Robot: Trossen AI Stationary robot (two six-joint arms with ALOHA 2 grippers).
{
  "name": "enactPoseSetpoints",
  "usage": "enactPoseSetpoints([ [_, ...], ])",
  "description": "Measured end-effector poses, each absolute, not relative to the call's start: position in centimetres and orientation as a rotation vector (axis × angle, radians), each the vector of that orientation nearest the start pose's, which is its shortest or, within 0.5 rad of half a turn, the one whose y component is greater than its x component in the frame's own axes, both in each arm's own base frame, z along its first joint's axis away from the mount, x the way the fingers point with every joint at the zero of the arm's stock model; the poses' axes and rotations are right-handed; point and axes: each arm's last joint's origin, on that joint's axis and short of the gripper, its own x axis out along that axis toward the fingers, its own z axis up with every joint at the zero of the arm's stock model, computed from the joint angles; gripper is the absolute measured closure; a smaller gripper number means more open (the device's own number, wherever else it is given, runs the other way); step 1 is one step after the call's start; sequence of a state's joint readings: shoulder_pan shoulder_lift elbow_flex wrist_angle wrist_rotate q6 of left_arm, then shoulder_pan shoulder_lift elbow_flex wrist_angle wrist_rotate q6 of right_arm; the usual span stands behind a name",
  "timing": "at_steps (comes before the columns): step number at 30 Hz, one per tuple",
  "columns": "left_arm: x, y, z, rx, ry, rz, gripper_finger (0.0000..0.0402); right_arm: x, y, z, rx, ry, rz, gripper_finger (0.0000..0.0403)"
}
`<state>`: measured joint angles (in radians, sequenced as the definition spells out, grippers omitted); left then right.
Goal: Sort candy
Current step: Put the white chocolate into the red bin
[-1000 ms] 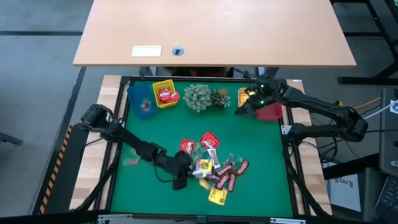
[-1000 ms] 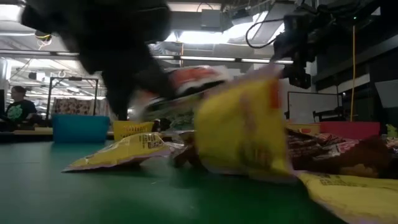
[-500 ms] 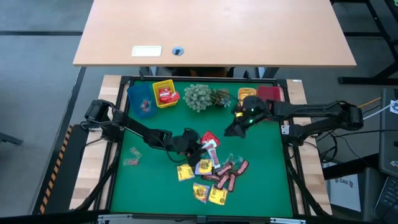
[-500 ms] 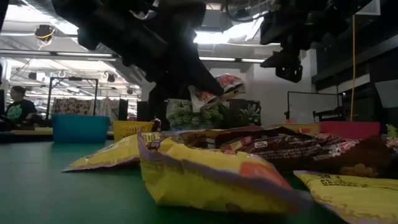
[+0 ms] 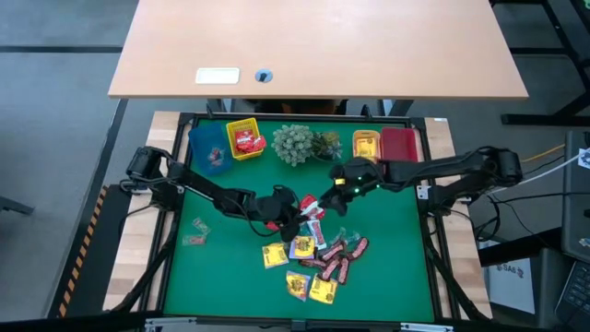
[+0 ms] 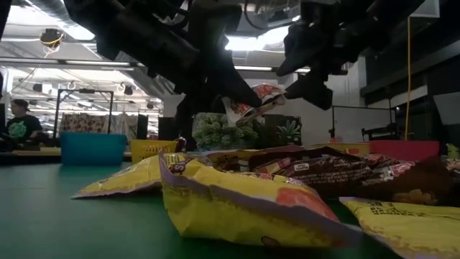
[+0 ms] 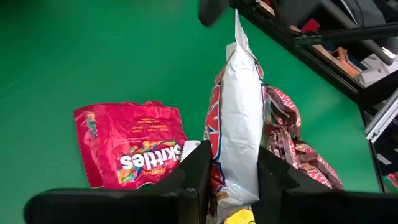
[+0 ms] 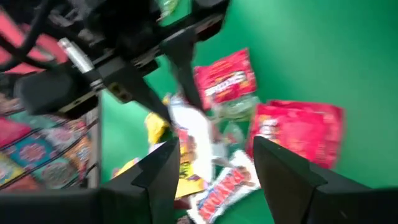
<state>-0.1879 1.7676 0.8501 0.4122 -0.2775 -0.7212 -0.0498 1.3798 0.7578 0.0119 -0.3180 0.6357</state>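
Left gripper (image 7: 229, 180) clenching a white-and-red candy packet (image 7: 239, 124) – lifted above the green mat (image 5: 230, 277).
Right gripper (image 5: 324, 202) hanging just beside it with jaws spread, holding nothing – remaining sweets pile (image 5: 318, 258) lying mid-mat.

right wrist view blurred, blue bin (image 5: 208, 146) contents unclear
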Motion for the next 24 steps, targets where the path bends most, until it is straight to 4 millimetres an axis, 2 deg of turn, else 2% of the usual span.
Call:
enactPoseSetpoints([
  [7,34.7,-5.8,15.8,-0.59,0.434,0.254,0.0328,29.3,-0.2,20.6,0.748,0.662,0.182,0.0201],
  [24,35.0,-5.8,16.3,-0.605,0.384,0.24,0.0328,30.0,-0.1,19.0,0.751,0.706,0.182,0.0208],
])
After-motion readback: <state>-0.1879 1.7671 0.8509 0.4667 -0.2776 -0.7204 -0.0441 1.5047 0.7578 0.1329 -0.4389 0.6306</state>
